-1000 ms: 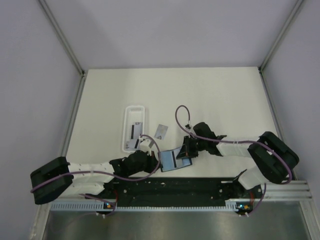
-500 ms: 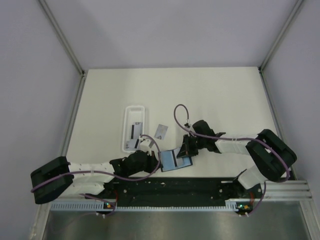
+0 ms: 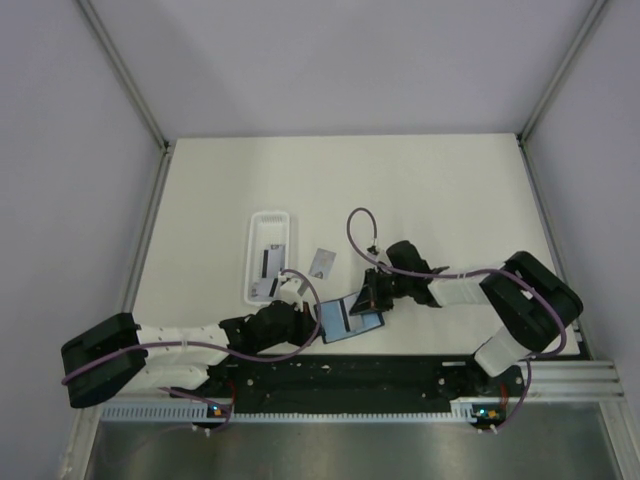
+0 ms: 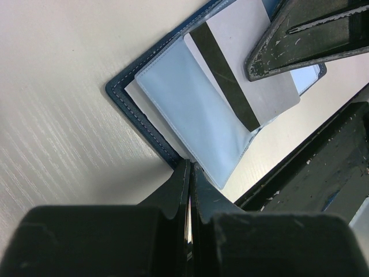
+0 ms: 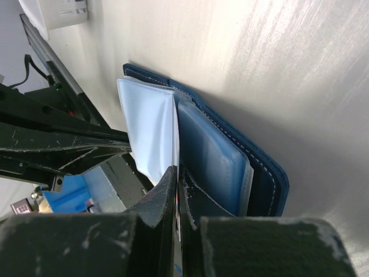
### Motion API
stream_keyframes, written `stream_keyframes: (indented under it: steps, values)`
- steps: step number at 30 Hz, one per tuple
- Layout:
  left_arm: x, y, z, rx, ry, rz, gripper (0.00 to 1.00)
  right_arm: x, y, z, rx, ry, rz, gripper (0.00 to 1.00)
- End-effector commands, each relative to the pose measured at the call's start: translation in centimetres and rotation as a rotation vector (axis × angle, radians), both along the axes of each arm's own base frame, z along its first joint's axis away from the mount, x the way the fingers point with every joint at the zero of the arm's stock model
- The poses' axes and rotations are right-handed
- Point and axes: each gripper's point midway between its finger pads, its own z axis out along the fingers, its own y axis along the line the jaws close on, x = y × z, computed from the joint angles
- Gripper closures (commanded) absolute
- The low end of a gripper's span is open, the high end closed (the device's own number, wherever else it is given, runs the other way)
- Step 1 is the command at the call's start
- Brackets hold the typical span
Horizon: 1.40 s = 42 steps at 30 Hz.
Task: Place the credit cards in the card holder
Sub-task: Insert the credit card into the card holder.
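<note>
The navy card holder [image 3: 352, 322] lies open near the table's front edge, with its pale blue sleeves [image 4: 190, 112] showing. My left gripper [image 4: 190, 166] is shut on the holder's near edge, and in the top view this left gripper [image 3: 312, 322] sits at the holder's left. A grey credit card [image 4: 248, 63] with a black stripe sits partly inside a sleeve. My right gripper [image 5: 177, 170] is shut on this card's thin edge [image 5: 175, 141], right beside the holder's blue pockets [image 5: 219, 158]. From above, the right gripper [image 3: 371, 293] is at the holder's upper right.
A long white tray [image 3: 270, 226] stands behind the left gripper with more cards [image 3: 270, 262] in it. One loose card [image 3: 323, 262] lies flat on the table between the tray and the right arm. The black base rail [image 3: 350, 380] runs just in front of the holder.
The right arm has edged slightly left toward the holder with the card in its grip. The left arm and the holder have stayed put.
</note>
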Motion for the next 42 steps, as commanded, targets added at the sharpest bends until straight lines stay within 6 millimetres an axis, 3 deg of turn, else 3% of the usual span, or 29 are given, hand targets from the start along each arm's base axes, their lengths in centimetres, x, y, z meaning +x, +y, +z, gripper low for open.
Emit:
stream_keyframes:
  steps: [1, 24, 42]
  values:
    - [-0.7, 2.2, -2.7, 0.135, 0.034, 0.000, 1.00, -0.4, -0.1, -1.2, 0.014, 0.012, 0.001, 1.00]
    - [-0.5, 2.6, -2.6, 0.147, 0.023, 0.014, 1.00, -2.0, -2.1, -1.7, -0.072, 0.039, 0.020, 1.00]
    - [-0.2, 2.3, -2.3, 0.154, 0.012, 0.011, 1.00, -2.7, -0.9, -1.6, 0.029, 0.082, 0.052, 1.00]
